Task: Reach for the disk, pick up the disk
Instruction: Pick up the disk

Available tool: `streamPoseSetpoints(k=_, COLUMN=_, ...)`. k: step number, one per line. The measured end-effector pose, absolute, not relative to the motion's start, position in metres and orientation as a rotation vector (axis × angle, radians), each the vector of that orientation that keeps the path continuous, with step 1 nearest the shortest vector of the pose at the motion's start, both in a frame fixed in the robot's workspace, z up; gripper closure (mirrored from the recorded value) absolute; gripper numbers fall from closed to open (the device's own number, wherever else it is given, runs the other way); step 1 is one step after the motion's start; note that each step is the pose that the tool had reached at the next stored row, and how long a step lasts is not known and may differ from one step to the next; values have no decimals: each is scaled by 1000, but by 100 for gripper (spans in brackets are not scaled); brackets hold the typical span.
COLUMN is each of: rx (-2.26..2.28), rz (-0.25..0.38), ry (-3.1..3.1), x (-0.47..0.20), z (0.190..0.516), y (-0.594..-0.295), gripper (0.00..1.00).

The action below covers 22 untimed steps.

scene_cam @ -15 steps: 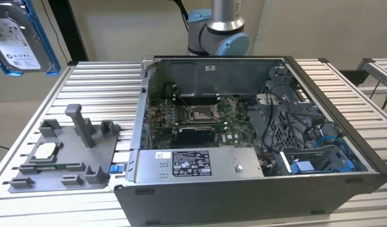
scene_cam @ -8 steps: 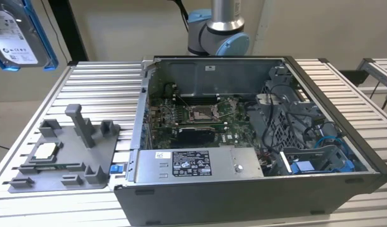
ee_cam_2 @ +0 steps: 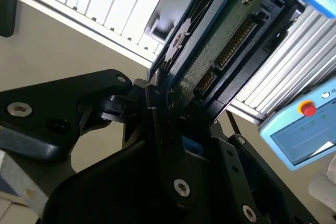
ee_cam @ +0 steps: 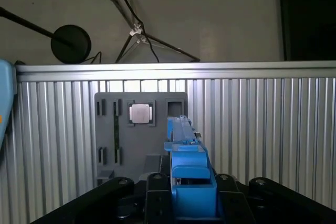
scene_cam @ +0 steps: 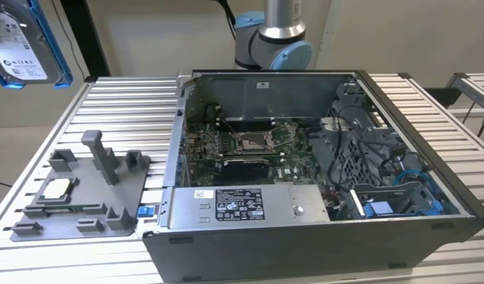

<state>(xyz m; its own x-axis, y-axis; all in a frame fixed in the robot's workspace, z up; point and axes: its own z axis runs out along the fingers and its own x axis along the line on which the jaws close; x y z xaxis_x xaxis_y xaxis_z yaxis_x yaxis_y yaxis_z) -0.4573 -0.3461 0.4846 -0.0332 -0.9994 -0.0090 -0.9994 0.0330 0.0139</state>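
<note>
The disk (scene_cam: 19, 44) hangs in the air at the upper corner on the exterior view's left, well apart from the open computer case (scene_cam: 431, 236) on the slatted table (scene_cam: 131, 106). The case holds a motherboard (scene_cam: 250, 142), a labelled power supply (scene_cam: 242, 204) and tangled cables. Beside it, a grey fixture tray (scene_cam: 123, 183) carries a small square silver chip (scene_cam: 57, 188) in one recess. The disk is silver-grey with a white label, framed by a bright blue carrier — its green circuit board and connector row face the second wrist view. The gripper (ee_cam_2: 184, 111) pinches the disk's edge between its black fingers (ee_cam_2: 156, 106). The arm (scene_cam: 274, 35) rises behind the case.
</note>
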Motion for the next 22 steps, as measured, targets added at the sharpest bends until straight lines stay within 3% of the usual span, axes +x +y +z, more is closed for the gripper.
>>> streamPoseSetpoints(k=22, rx=2182, rz=-26, ry=-2256, x=-430, z=485, y=-346, gripper=100)
